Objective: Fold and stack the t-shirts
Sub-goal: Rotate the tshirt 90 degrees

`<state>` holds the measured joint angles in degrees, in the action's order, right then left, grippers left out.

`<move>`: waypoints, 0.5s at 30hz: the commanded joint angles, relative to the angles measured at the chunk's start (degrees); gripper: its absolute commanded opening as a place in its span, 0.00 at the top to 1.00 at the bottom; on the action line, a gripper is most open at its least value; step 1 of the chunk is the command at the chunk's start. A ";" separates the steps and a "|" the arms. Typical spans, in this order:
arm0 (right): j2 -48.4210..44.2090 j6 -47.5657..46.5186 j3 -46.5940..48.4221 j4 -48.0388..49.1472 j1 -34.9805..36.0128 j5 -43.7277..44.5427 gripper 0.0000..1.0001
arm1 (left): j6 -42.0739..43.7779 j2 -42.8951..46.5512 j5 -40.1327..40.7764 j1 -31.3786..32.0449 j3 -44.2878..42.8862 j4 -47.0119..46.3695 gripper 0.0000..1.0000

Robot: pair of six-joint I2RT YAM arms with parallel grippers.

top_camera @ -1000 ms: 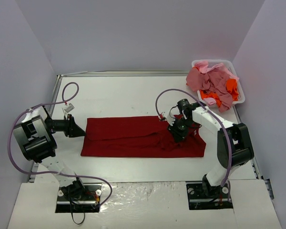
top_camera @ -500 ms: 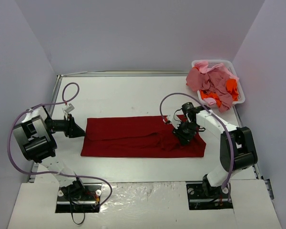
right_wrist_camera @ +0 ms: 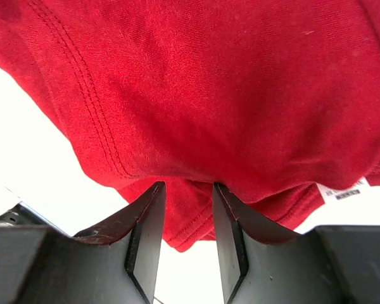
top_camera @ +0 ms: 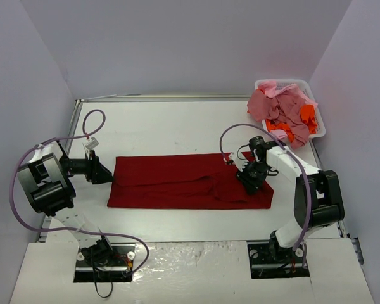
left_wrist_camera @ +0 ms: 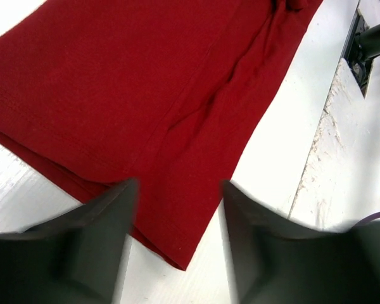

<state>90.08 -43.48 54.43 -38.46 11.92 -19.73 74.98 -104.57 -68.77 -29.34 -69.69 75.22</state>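
Observation:
A large dark red t-shirt (top_camera: 183, 180) lies on the white table as a long flat band folded lengthwise. My left gripper (top_camera: 105, 173) sits low at its left end. In the left wrist view, that gripper (left_wrist_camera: 177, 185) is open, and the corner of the red t-shirt (left_wrist_camera: 145, 95) lies loose under the gap. My right gripper (top_camera: 251, 175) hovers over the shirt's right end. In the right wrist view, that gripper (right_wrist_camera: 187, 186) has its jaws apart, with a red fold (right_wrist_camera: 209, 95) bulging just past the tips and a hem showing between them.
A white basket (top_camera: 285, 82) at the back right holds bright orange t-shirts and pink t-shirts that spill over its left rim. A white label (right_wrist_camera: 342, 192) shows at the red shirt's edge. Purple cables loop above both arms.
My right gripper has slid to the right along the shirt and its jaws have widened. The bunched cloth there now lies flatter. The left jaws have also opened wider, in place.

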 commanded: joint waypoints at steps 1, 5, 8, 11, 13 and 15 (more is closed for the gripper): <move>-3.51 -0.02 2.95 -4.70 -0.76 0.83 0.67 | 2.80 0.78 -2.15 -0.45 -1.68 10.12 0.37; -4.04 -0.55 2.87 -5.14 -2.25 1.18 0.70 | 2.28 0.78 -2.33 -0.54 -1.59 9.68 0.23; -2.21 -1.25 2.61 -4.87 -3.13 0.57 0.76 | 2.45 0.08 -2.59 -0.63 -2.20 10.21 0.08; 1.30 -1.78 2.61 -4.61 -3.57 -0.22 0.81 | 3.41 -1.06 -3.38 -1.24 -4.31 11.78 0.06; 3.42 -1.69 3.13 -3.91 -3.57 -0.31 0.84 | 6.04 -2.12 -4.18 -1.33 -7.19 15.38 0.06; 6.85 -1.78 4.53 -3.12 -3.66 -0.31 0.85 | 7.20 -4.23 -4.35 -1.42 -9.31 17.49 0.06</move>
<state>93.19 -44.49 56.55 -39.94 8.56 -19.77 76.86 -107.24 -69.76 -30.00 -75.00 76.01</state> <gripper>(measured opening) 0.158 0.944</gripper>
